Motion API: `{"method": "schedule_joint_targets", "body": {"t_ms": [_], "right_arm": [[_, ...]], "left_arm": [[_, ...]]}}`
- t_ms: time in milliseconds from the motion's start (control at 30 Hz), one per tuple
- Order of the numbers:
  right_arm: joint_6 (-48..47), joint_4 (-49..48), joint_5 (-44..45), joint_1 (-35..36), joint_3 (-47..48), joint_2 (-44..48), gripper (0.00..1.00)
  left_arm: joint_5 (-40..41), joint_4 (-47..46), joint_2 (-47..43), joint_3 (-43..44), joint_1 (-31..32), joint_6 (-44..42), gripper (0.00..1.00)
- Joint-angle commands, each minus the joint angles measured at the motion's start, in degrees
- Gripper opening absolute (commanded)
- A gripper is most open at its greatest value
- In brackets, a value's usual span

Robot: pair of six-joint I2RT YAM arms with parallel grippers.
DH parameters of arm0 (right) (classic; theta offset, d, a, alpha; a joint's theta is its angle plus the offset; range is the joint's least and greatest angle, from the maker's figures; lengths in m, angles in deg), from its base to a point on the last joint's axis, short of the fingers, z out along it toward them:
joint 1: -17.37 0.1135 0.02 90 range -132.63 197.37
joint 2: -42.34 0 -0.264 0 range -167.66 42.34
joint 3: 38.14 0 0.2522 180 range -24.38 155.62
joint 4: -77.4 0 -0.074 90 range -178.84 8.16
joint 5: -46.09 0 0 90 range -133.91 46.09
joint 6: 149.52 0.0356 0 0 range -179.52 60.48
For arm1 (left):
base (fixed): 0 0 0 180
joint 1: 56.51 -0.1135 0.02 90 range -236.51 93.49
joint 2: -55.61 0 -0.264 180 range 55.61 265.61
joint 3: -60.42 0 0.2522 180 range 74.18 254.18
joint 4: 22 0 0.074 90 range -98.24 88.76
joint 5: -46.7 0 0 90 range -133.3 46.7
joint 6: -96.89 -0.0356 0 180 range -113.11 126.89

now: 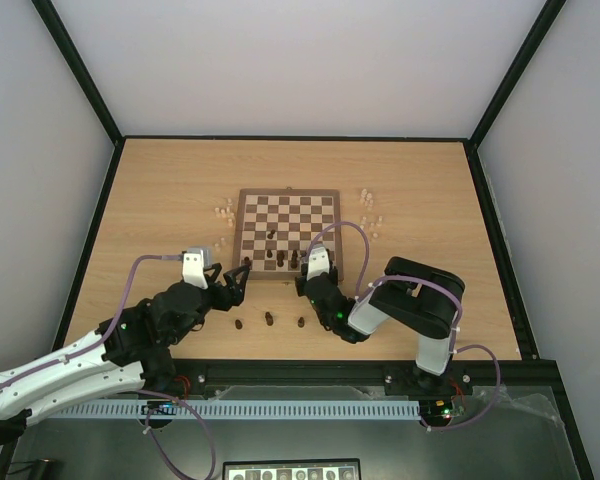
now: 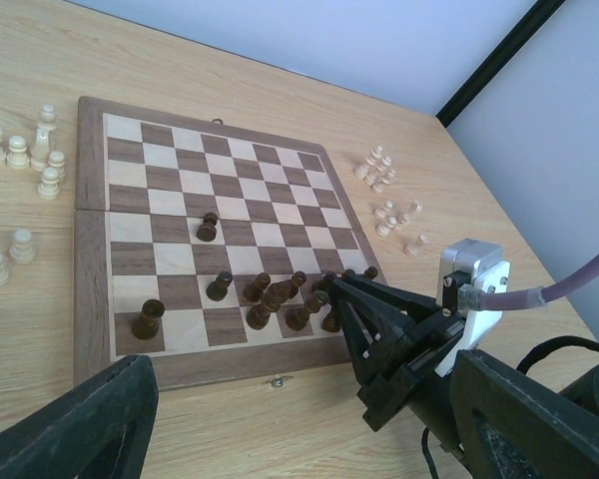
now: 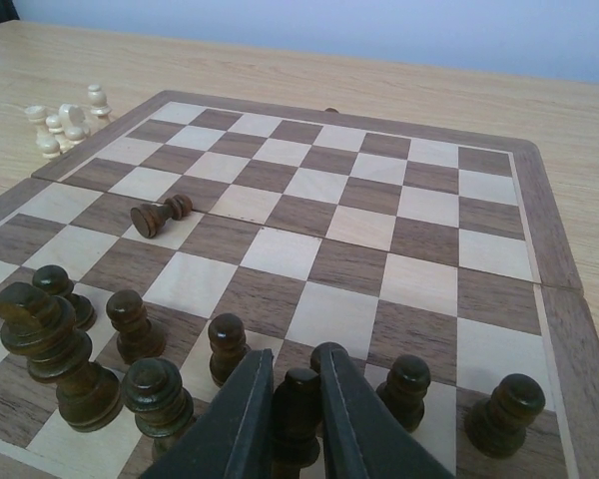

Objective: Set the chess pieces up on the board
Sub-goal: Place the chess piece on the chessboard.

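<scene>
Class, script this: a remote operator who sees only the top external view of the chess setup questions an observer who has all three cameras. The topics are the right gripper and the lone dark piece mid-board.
Operator: Is the right gripper holding anything? I can't tell from above.
Observer: No. The right wrist view shows it nearly shut but empty; the dark pawn seen between its fingers stands upright on the board.
Operator: And the lone dark piece mid-board, is it standing?
Observer: No. Seen close up, it lies on its side on the board.
</scene>
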Motion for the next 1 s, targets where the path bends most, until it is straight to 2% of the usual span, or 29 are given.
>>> {"method": "schedule_joint_targets", "body": {"t_ms": [0,367,967], "right_arm": [[1.67,-1.47,1.40,-0.26,-0.79,-0.13,0.15],[1.41,-0.96,0.83,-0.24,-1.36,2.09,0.23],[0.58,1.01,0.13,-0.28,-1.35,5.46,0.25]], "left_arm": [[0.04,-1.39,-0.44,-0.40,-0.51,-0.55,0.83],[-0.31,-1.52,-0.52,-0.48,-0.54,-0.46,0.83],[-0.58,-1.88,-0.18,-0.20,-0.58,-0.80,0.83]]}}
